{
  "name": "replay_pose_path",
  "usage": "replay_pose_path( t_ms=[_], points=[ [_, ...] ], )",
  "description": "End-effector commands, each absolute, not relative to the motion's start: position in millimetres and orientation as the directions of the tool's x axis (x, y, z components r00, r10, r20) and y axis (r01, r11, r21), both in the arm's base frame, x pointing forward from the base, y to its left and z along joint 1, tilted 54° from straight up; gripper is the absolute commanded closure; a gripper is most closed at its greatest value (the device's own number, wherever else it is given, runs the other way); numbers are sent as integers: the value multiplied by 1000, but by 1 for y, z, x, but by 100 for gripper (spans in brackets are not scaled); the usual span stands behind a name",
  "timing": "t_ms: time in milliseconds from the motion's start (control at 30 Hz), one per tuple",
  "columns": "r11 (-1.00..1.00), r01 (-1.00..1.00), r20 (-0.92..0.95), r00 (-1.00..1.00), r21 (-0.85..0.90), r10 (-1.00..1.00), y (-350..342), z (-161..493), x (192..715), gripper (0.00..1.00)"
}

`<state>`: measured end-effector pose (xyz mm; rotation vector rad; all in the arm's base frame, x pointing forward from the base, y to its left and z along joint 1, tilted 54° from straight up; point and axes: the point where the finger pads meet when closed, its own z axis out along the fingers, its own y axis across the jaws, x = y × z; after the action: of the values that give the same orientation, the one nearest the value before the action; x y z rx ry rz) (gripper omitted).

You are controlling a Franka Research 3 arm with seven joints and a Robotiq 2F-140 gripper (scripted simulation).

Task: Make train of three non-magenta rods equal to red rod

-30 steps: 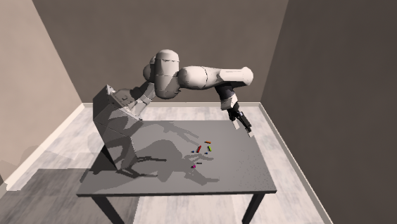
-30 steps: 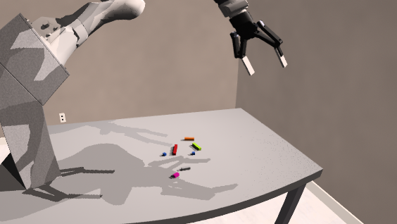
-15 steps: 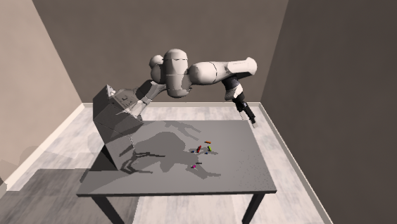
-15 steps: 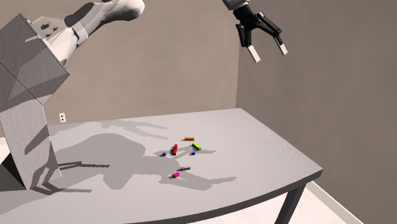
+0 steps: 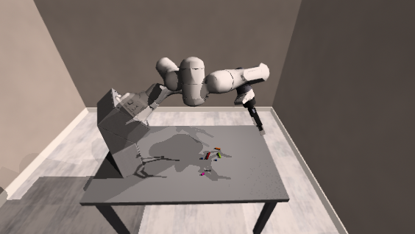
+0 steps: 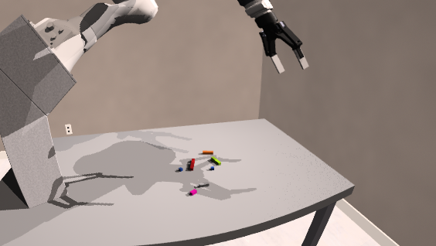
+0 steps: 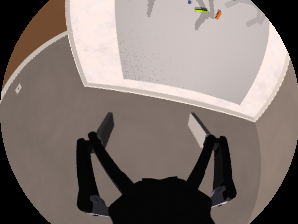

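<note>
Tool (image 5: 261, 133) (image 6: 293, 68) (image 7: 152, 119) raised well above the table (image 5: 243, 184) (image 6: 294, 186) (image 7: 190, 60), toward its far right corner in the exterior view; fingers spread wide, nothing between them. Seven rods on the table, all lying apart, no two joined end to end. Red rod (image 5: 208, 155) (image 6: 192, 164) lies near the middle of the group. One blue rod (image 5: 201, 158) (image 6: 180, 169) near it on the side toward the arm's base; second blue rod (image 5: 215, 160) (image 6: 212, 168) on the other side, near the lime rod (image 5: 219, 155) (image 6: 216, 161) (image 7: 201, 10). Orange rod (image 5: 217, 149) (image 6: 208, 152) (image 7: 218, 15) near the lime one, farther back in the exterior view. Grey rod (image 5: 207, 171) (image 6: 202, 186) and magenta rod (image 5: 202, 174) (image 6: 193, 192) near each other, nearer the camera there. Lime and red slant differently. Train unmade. Arm shadows fall across part of the group.

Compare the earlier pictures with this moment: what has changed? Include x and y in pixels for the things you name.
The arm (image 5: 193, 79) (image 6: 135, 11) has swung, its middle shifting right in the top view. The gripper (image 5: 262, 132) (image 6: 293, 70) (image 7: 152, 119) has turned and, against the oldest exterior picture, sits slightly higher. Nothing was taken hold of or let go; the gripper stays open. The red rod (image 5: 208, 155) (image 6: 192, 164) and the other rods show no visible move.
</note>
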<state>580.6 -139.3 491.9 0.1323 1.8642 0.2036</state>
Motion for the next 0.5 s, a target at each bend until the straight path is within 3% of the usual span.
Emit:
replay_pose_path(
  t_ms=[0,467],
  points=[
    [936,69,-882,-319,344,348,-136,480,586,0],
    [854,150,-764,-390,499,514,-112,429,606,0]
  ],
)
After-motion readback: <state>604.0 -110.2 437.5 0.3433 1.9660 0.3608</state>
